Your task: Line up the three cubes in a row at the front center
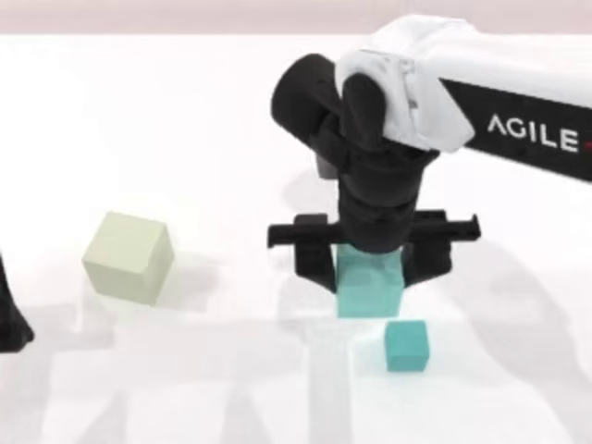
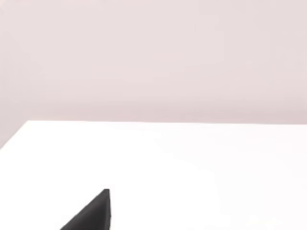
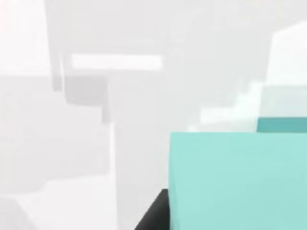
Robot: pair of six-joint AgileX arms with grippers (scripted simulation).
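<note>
The white table [image 1: 185, 111] is carrying two of the three cubes toward its near side. The large beige-green cube [image 1: 128, 256] is sitting well to the left, apart from the other two. The medium cyan cube [image 1: 369, 285] is held up off the table near the centre, directly beneath the right gripper [image 1: 370, 264], whose two black fingers are standing on the cube's left and right faces, narrow enough to bracket it closely. The right wrist view is showing the same cube close up [image 3: 235, 182]. The small teal cube [image 1: 406, 345] is resting just nearer and slightly right of the cyan one. The left gripper [image 1: 11, 328] is idling at the left edge, nearer the beige-green cube; its finger spacing is not visible.
</note>
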